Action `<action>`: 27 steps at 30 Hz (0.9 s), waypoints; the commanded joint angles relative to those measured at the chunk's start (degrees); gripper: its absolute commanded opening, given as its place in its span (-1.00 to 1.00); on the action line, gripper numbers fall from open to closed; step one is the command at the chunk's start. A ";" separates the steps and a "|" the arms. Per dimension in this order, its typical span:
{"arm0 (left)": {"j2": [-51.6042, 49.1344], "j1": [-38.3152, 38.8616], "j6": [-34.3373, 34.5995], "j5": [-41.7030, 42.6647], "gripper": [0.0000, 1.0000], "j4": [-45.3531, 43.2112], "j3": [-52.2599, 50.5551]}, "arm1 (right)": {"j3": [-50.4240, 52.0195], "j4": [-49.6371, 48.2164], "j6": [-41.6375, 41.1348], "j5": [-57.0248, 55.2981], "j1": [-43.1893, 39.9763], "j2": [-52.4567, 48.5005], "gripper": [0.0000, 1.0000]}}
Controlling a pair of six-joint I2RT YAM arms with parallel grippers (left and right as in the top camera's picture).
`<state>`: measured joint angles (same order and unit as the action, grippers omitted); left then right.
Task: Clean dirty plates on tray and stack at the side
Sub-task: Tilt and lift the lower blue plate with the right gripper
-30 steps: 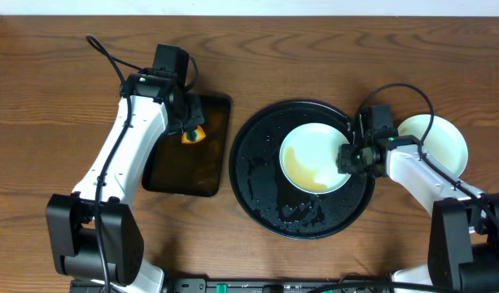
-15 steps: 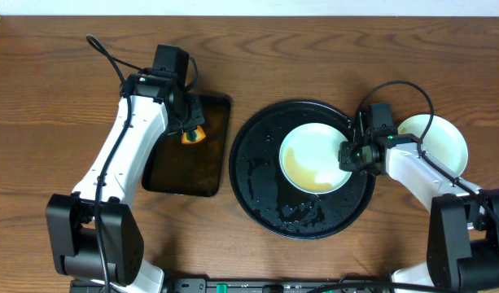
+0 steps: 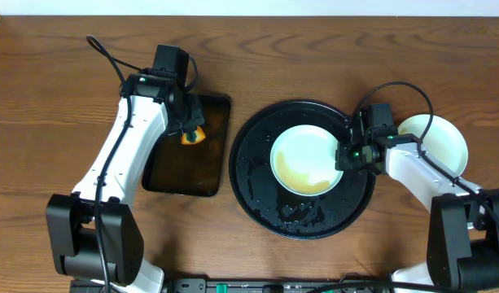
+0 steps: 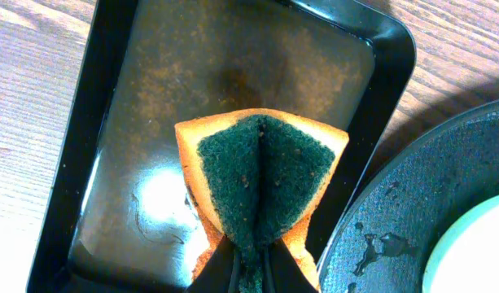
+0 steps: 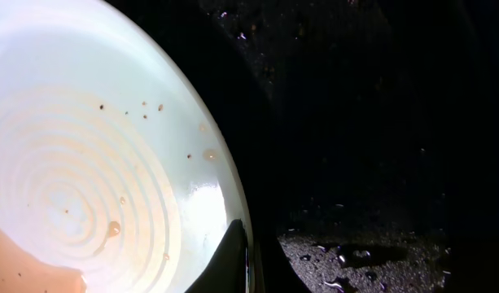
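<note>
My right jaws pinch the plate [image 3: 304, 159] by its rim; I must hold it steady while my left jaws, squeezing the sponge [image 4: 261, 175], scrub

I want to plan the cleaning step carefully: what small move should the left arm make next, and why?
Probably carry the sponge, pinched in the left claw over the rectangular tray, across to the mint plate. The right claw grips its rim on the black tray, and a brown smear shows inside.
</note>
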<state>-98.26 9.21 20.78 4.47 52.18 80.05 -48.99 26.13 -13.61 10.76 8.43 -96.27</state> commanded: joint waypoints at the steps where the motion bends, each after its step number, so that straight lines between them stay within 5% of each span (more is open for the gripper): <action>1: -0.55 -0.04 0.09 -0.68 -0.85 0.48 -0.35 | -0.50 0.11 0.61 -0.98 -0.33 0.26 -0.98; 15: -0.55 -0.04 0.09 -0.68 -0.85 0.46 -0.35 | -2.34 0.15 14.56 -15.85 2.19 17.31 -0.98; 27: -0.55 -0.04 0.09 -0.68 -0.85 0.44 -0.35 | -2.34 -5.46 26.47 -38.10 15.65 25.53 -0.98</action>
<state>-98.26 9.21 20.78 4.47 52.49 80.05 -50.04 21.26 8.14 -18.26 20.23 -71.96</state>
